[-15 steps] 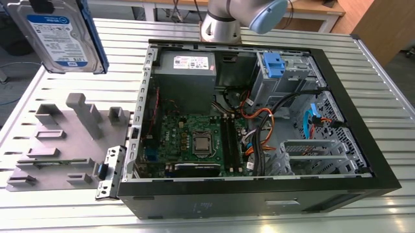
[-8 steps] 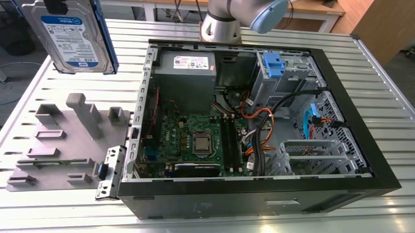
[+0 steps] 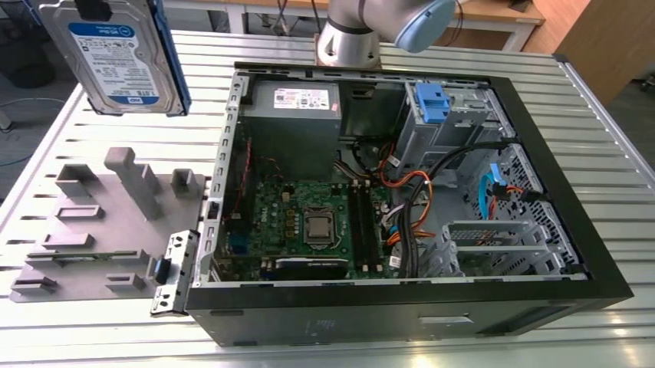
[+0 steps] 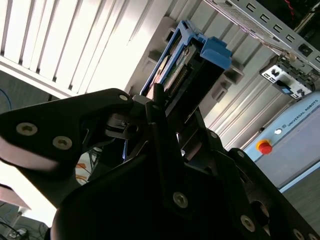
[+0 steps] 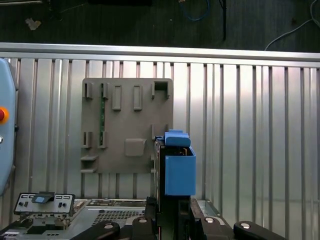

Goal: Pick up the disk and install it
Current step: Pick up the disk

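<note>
The disk [image 3: 121,61] hangs upright in the air at the exterior view's upper left, its white-and-blue label facing the camera and its blue bracket along the edges. It is above the grey fixture plate [image 3: 103,230] and clear of it. My gripper [image 3: 92,9] is shut on the disk's top edge. In both wrist views the disk [image 4: 192,62] [image 5: 178,172] sticks out from between the black fingers [image 4: 159,107], blue bracket end outermost. The open computer case [image 3: 409,192] lies to the exterior view's right of the disk.
The case holds a motherboard [image 3: 307,222], a power supply [image 3: 294,103], cables and a drive bay with a blue latch [image 3: 430,103]. The arm's base [image 3: 348,38] stands behind the case. The ribbed metal table [image 3: 603,138] lies all around. The case's attached side bracket [image 3: 169,272] is swung open by the fixture.
</note>
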`<state>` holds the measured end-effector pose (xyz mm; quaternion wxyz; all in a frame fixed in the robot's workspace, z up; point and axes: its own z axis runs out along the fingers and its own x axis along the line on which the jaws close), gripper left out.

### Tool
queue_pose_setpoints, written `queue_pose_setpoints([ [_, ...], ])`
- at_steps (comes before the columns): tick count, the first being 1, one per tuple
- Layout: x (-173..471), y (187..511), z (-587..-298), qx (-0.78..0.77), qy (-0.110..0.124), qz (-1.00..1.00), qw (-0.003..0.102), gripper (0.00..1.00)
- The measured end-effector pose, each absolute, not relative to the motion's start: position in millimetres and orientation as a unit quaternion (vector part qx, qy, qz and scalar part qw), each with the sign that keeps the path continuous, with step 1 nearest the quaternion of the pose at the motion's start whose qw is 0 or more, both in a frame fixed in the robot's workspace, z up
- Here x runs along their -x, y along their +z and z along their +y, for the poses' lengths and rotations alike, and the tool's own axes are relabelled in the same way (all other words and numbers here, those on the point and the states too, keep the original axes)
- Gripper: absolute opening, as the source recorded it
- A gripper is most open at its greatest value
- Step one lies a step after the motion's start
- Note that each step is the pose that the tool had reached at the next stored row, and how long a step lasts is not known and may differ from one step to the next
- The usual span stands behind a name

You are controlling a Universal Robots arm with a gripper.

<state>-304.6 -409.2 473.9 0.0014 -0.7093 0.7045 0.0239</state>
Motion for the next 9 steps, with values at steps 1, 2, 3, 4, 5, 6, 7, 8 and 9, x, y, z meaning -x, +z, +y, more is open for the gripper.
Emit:
queue_pose_setpoints([
  [1, 304.7, 475.3, -409.2, 0.709, 0.024, 0.705, 0.001, 0.35],
  [2, 304.7, 476.9, -409.2, 0.709, 0.024, 0.705, 0.002, 0.35],
  [3, 304.7, 478.8, -409.2, 0.709, 0.024, 0.705, 0.002, 0.35],
  [4, 304.6, 480.6, -409.2, 0.709, 0.024, 0.705, 0.001, 0.35],
  [5, 304.6, 482.3, -409.2, 0.709, 0.024, 0.705, 0.002, 0.35],
  [6, 304.6, 483.6, -409.2, 0.709, 0.024, 0.705, 0.002, 0.35],
  [7, 304.6, 484.1, -409.2, 0.709, 0.024, 0.705, 0.001, 0.35],
  [8, 304.7, 484.1, -409.2, 0.709, 0.024, 0.705, 0.002, 0.35],
  [9, 304.2, 484.1, -409.2, 0.709, 0.024, 0.704, 0.001, 0.35],
])
